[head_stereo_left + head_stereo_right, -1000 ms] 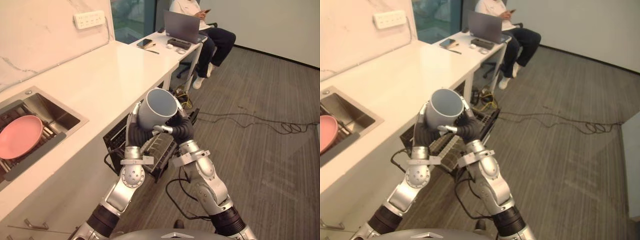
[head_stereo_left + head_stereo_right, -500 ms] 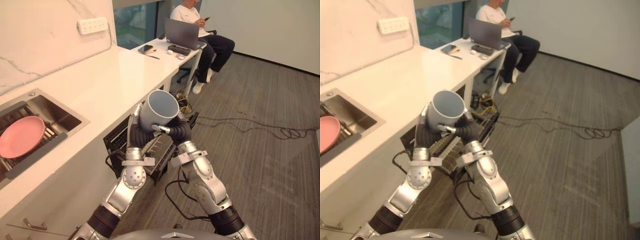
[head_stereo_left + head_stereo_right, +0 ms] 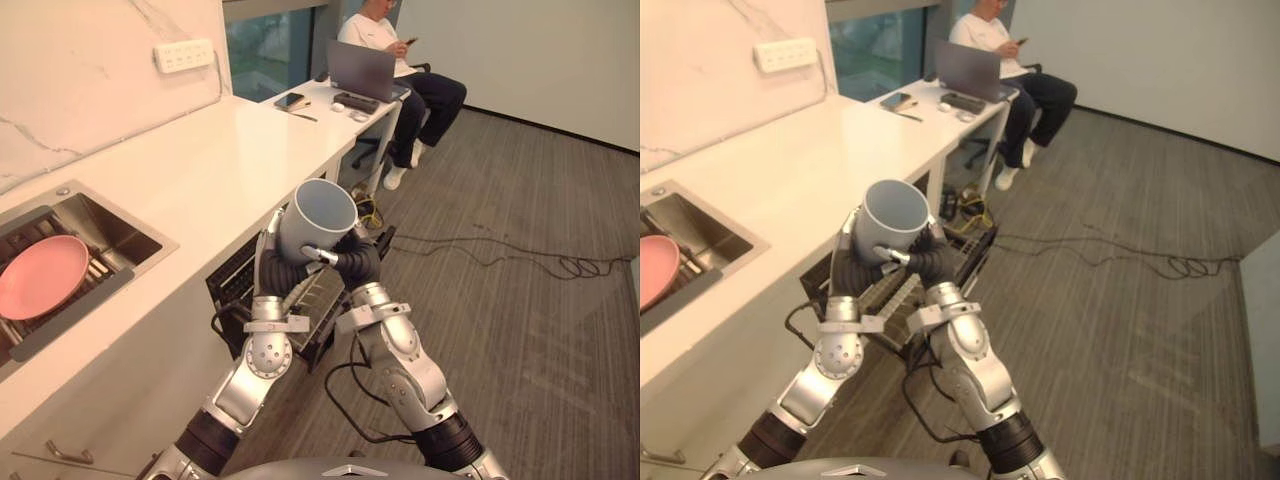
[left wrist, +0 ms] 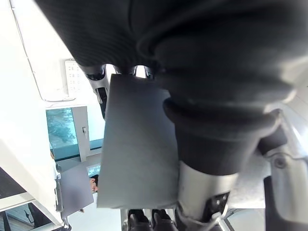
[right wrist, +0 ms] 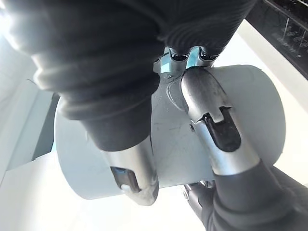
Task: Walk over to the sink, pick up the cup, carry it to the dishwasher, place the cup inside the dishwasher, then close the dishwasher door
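The left hand and right hand both curl round a pale grey cylindrical cup, mouth up. It hangs beside the white stone surface, above the dark open dishwasher.

White counter under marble-veined wall with socket strip; window beyond; white desk bearing laptop, seated person behind; grey striped floor; plain white far wall.

Plate in sink, left of the cup.
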You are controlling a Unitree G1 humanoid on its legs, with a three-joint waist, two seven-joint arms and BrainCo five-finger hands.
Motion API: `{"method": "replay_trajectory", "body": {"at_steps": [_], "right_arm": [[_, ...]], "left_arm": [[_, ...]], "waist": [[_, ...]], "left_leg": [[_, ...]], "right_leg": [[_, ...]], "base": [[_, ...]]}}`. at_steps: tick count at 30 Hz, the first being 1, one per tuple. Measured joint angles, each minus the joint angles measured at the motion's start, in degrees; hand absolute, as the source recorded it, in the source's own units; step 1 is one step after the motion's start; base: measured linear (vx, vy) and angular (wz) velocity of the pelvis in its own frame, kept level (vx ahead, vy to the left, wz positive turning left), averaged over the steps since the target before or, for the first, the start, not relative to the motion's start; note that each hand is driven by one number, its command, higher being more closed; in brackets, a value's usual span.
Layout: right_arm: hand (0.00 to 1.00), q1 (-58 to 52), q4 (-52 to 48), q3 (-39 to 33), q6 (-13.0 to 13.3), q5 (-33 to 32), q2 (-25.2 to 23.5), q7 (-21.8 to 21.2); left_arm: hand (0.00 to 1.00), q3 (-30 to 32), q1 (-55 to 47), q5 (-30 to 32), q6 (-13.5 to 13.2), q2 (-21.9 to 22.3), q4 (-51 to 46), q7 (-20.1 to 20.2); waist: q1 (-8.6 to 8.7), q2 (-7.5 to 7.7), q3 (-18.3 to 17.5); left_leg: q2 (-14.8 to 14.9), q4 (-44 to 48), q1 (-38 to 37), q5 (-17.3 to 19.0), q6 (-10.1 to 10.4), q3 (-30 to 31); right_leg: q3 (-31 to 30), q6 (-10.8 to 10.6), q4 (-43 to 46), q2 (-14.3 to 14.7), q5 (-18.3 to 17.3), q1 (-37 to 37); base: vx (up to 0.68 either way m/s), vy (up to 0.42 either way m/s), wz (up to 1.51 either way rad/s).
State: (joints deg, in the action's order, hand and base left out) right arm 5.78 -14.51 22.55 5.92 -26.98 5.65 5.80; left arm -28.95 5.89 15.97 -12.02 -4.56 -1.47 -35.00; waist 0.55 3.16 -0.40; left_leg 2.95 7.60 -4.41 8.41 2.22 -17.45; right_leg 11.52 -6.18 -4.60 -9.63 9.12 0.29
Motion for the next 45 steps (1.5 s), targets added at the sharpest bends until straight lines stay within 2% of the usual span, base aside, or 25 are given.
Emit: {"method": "replay_trajectory", "body": {"at_steps": [3,8,13,18,21,25,26,27,29,32,34,36,39,41,43,45], "right_arm": [[1.0,0.27,-0.17,-0.37,1.94,1.8,-1.6,1.25],[1.0,2.01,-0.16,-0.84,2.65,2.68,-1.86,3.55],[1.0,2.06,-0.21,-1.83,4.5,2.66,-3.22,5.59],[1.0,2.05,-0.22,-5.71,5.43,2.64,-3.47,7.33],[1.0,1.41,-0.19,-9.64,5.59,2.6,-3.41,7.29],[1.0,-0.2,0.54,-17.84,5.6,1.3,-2.82,7.02],[1.0,-0.43,2.44,-20.67,5.66,0.64,-2.56,6.8],[1.0,-0.32,5.2,-22.58,5.6,0.06,-1.62,6.78],[1.0,0.45,10.26,-24.86,5.15,-0.35,1.03,6.43],[1.0,7.16,20.71,-27.54,3.7,-1.18,5.0,4.53],[1.0,14.45,27.61,-27.66,2.14,-1.79,8.22,4.34],[1.0,21.96,35.63,-27.06,0.66,-1.73,12.12,2.9],[1.0,30.39,43.81,-25.7,-0.55,-1.65,15.83,1.08],[1.0,37.57,50.12,-23.2,-1.7,-1.64,19.14,-1.4],[1.0,44.1,56.6,-19.81,-2.87,-0.54,21.6,-4.51],[1.0,46.59,59.52,-18.14,-4.67,0.52,22.65,-6.07]], "left_arm": [[0.0,-0.7,-1.47,-0.27,-0.59,-0.01,0.72,0.11],[0.0,-0.82,-2.35,-3.99,-0.66,0.01,2.28,0.53],[0.0,-0.63,-2.77,-5.33,-0.64,0.08,2.3,0.79],[0.0,0.06,-3.24,-6.92,-0.57,0.11,2.66,0.7],[0.0,2.47,-5.38,-7.1,-0.49,0.37,2.98,1.4],[0.0,6.47,-11.05,-14.65,-0.5,-0.25,6.96,11.9],[0.0,6.34,-13.3,-17.28,-0.21,-0.98,9.91,16.58],[0.0,6.26,-15.06,-18.94,0.61,-1.71,13.27,20.14],[0.0,6.41,-16.71,-21.05,2.62,-2.37,18.02,23.49],[0.0,7.7,-16.65,-21.48,4.24,-3.99,25.47,25.58],[0.0,10.4,-15.51,-21.55,4.9,-4.36,29.52,25.78],[0.0,13.25,-13.75,-21.71,5.18,-4.59,34.31,25.63],[0.0,15.16,-12.74,-21.92,4.69,-5.1,36.08,24.94],[0.0,15.48,-12.04,-21.93,4.31,-5.33,36.5,24.3],[0.0,15.46,-11.35,-22.04,3.28,-4.82,38.17,23.91],[0.0,15.6,-11.1,-22.17,2.77,-4.47,38.43,23.7]], "waist": [[0.14,-0.28,-0.23],[0.09,-0.3,-0.25],[0.18,-0.31,-0.25],[0.14,-0.31,-0.24],[0.87,-0.26,-0.21],[0.14,-0.29,-0.17],[0.09,-0.22,-0.15],[0.1,-0.11,-0.1],[-0.26,0.12,0.34],[-0.58,-0.22,3.55],[-1.43,-1.03,7.3],[-3.18,-2.1,10.66],[-4.5,-2.81,13.31],[-5.6,-3.59,16.55],[-6.65,-4.94,20.02],[-6.91,-5.95,21.52]], "left_leg": [[-0.01,-0.07,-0.01,0.0,0.0,-0.04],[-0.08,-0.68,-0.16,-0.31,0.05,0.03],[-0.11,-0.86,-0.19,-0.38,0.08,0.23],[-0.27,-1.06,-0.49,-0.52,-0.03,0.62],[-0.52,-2.4,-0.88,-1.12,-0.06,1.92],[-0.62,-4.52,-1.58,-2.16,0.1,3.32],[-0.65,-4.94,-1.37,-2.72,0.11,4.04],[-0.63,-4.77,-0.09,-2.79,0.13,4.92],[-0.7,-4.53,2.43,-3.32,0.1,6.09],[-0.93,-3.38,5.58,-4.21,0.02,8.07],[-0.94,-2.07,7.42,-4.4,-0.03,9.15],[-0.97,-0.84,9.71,-4.7,-0.03,10.87],[-1.19,-0.56,12.62,-5.92,-0.08,12.32],[-1.45,-0.44,14.26,-6.81,-0.23,12.94],[-2.01,0.53,16.23,-7.19,-0.65,13.48],[-2.41,1.42,17.81,-7.36,-0.91,14.12]], "right_leg": [[-0.04,0.0,0.0,0.0,0.0,-0.04],[0.02,0.01,0.0,0.0,-0.02,-0.06],[0.19,0.06,0.0,0.0,-0.1,-0.01],[0.48,0.06,0.01,-0.1,-0.17,0.43],[1.85,-0.15,0.01,-0.32,-0.72,1.64],[3.02,-0.69,0.76,-0.42,-2.06,1.9],[3.71,-0.67,1.01,-0.48,-2.21,1.74],[4.68,-0.66,0.98,-0.54,-2.2,1.24],[5.64,-0.55,0.93,-0.73,-1.98,-0.44],[7.83,-0.03,0.04,-0.95,-0.85,-1.93],[8.67,0.33,0.02,-1.0,-0.27,-2.54],[10.37,0.52,0.02,-1.08,0.02,-3.15],[11.69,0.87,0.02,-1.21,0.74,-5.17],[12.41,1.14,0.02,-1.43,1.51,-6.32],[12.82,0.79,0.02,-2.04,2.32,-7.48],[13.07,0.79,0.02,-2.4,2.87,-8.22]], "base": [[-0.04,-0.024,-0.01],[-0.04,-0.026,0.01],[0.0,0.0,0.0],[-0.01,-0.003,0.04],[-0.05,-0.026,0.19],[-0.02,-0.027,0.21],[0.0,-0.028,0.35],[0.0,-0.037,0.35],[-0.02,-0.033,0.37],[-0.03,-0.035,0.34],[-0.08,-0.037,0.31],[-0.11,-0.03,0.36],[-0.09,-0.013,0.29],[-0.09,0.007,0.2],[-0.13,0.04,0.15],[-0.09,0.046,0.2]]}}
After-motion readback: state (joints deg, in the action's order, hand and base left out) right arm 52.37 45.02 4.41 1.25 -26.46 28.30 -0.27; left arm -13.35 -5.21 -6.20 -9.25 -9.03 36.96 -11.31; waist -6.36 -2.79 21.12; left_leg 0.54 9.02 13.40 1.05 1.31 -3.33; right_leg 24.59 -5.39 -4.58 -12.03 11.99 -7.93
